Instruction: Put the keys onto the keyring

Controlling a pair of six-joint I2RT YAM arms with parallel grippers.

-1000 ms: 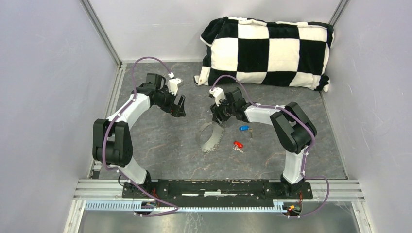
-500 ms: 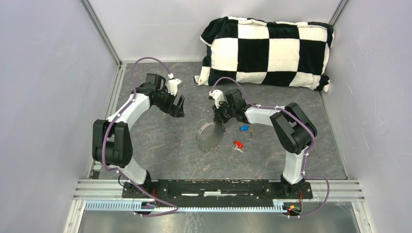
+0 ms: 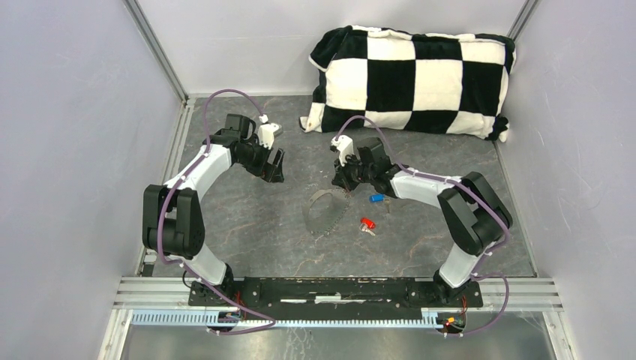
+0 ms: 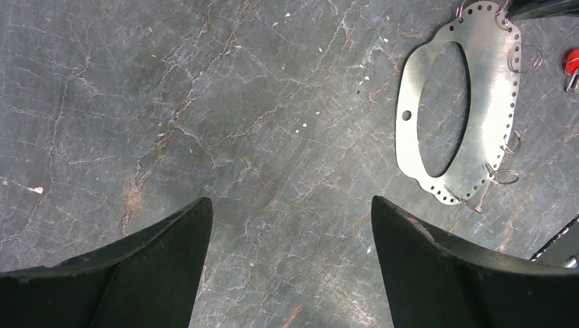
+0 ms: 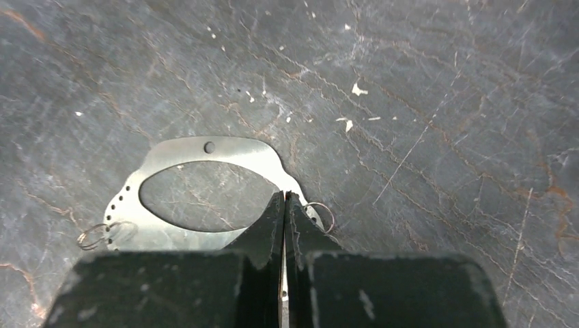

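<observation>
The keyring (image 3: pixel 324 212) is a thin silvery oval plate with small holes and wire rings along its rim, lying mid-table. My right gripper (image 3: pixel 342 182) is shut just above its far rim. In the right wrist view the jaws (image 5: pixel 285 195) hover over the keyring's band (image 5: pixel 174 152), beside a small wire ring (image 5: pixel 321 212). The blue key (image 3: pixel 376 198) and the red key (image 3: pixel 367 223) lie loose on the table right of the ring. My left gripper (image 3: pixel 274 169) hangs open to the left, nothing between its fingers (image 4: pixel 290 205). In the left wrist view the keyring (image 4: pixel 493 96) and red key (image 4: pixel 572 63) show at upper right.
A black-and-white checked pillow (image 3: pixel 412 75) lies along the back wall. Grey walls close in the left, right and back sides, with a metal rail (image 3: pixel 180 142) along the left edge. The table top is dark grey marbled stone.
My right gripper has gone from open to shut just above the keyring's far rim, and its arm has shifted slightly right. The left arm has barely moved.
</observation>
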